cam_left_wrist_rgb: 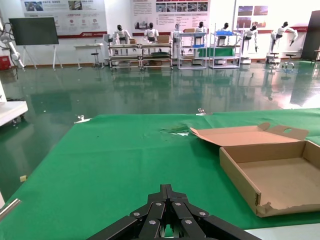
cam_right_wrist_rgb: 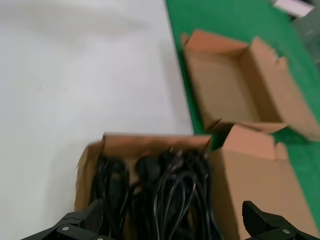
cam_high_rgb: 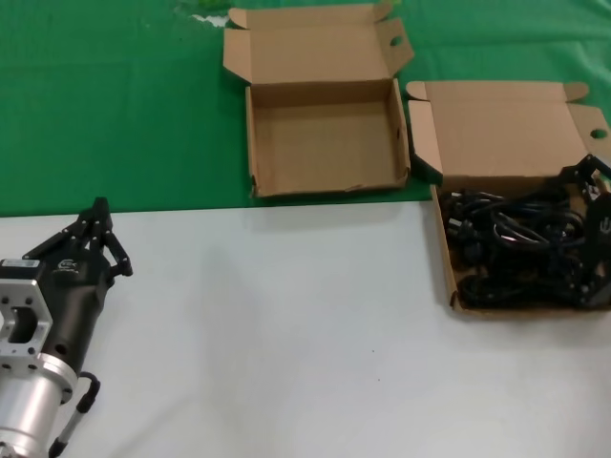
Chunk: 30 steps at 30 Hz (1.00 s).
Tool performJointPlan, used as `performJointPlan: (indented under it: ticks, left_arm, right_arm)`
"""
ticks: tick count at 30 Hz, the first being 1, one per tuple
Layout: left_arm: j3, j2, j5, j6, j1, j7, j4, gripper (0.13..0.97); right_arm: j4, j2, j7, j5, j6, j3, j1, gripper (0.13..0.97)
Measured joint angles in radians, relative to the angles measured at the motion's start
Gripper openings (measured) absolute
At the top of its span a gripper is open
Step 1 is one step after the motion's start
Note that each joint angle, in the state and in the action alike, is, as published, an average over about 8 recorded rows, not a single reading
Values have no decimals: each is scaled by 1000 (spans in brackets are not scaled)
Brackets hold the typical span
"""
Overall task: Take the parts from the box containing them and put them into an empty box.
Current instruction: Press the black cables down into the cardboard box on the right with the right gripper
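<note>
The black power cords lie tangled in the wider cardboard box at the right, its lid folded back. My right gripper hangs over that box's right side, jaws wide open and empty. In the right wrist view the cords fill the box just beyond the spread gripper. The squarer empty box sits on the green cloth at centre back, and shows in the right wrist view and left wrist view. My left gripper is shut, parked over the white table at lower left, its tips pointing at the green cloth.
A green cloth covers the far half of the table; the near half is a white surface. The two boxes stand side by side, almost touching. The cord box straddles the cloth's edge.
</note>
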Motion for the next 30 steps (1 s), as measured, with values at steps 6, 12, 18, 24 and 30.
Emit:
performJointPlan:
  ticks: [6,12,18,24,30]
  left_arm:
    - [0,0,0,0,0,0,0,139]
    - [0,0,0,0,0,0,0,139]
    - [0,0,0,0,0,0,0,139]
    - [0,0,0,0,0,0,0,139]
    - [0,0,0,0,0,0,0,139]
  right_arm:
    - [-140,-40,-77,-67,-53,-52,107,966]
    - [-255,-83,-159,-99,-56,-72,162,966]
    - [-340,-119,-222,-104,-32,-68,187,956]
    - [-372,-135,-240,-103,-19,-60,195,929]
    - [-365,-133,-234,-107,-23,-59,189,865]
